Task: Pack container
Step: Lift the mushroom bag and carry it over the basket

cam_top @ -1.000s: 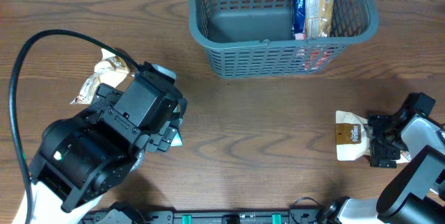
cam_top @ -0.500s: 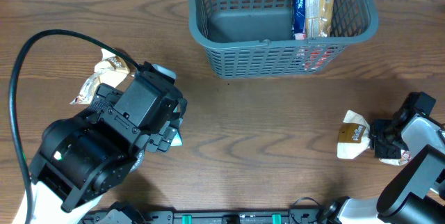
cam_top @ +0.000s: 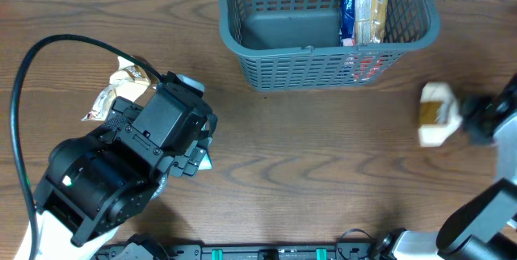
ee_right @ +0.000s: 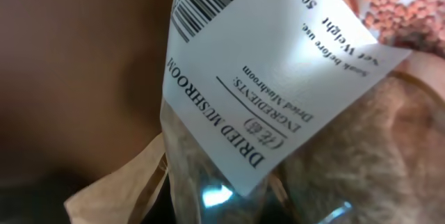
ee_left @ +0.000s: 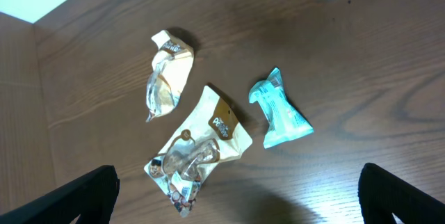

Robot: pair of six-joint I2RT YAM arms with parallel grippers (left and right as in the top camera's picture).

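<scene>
The container (cam_top: 323, 68), a dark grey lattice basket, stands at the far centre of the table. A blue packet (cam_top: 347, 6) and a tan packet (cam_top: 372, 6) lie along its right side. My right gripper (cam_top: 472, 121) is at the right edge, shut on a beige dried-mushroom pouch (cam_top: 439, 113) held off the table to the right of the basket. The pouch's white label (ee_right: 278, 78) fills the right wrist view and hides the fingers. My left gripper (ee_left: 240, 200) hangs open above a windowed beige pouch (ee_left: 201, 147), a cream packet (ee_left: 169, 74) and a teal packet (ee_left: 281, 109).
The bulky left arm (cam_top: 137, 163) covers most of the near left of the table, and its black cable (cam_top: 32, 58) loops toward the left edge. Two packets (cam_top: 121, 90) peek out beside it. Brown wood tabletop (cam_top: 323, 163) lies between the arms.
The right gripper closed on the mushroom pouch and carried it up off the table, away from the near edge and slightly right. The left arm stayed still.
</scene>
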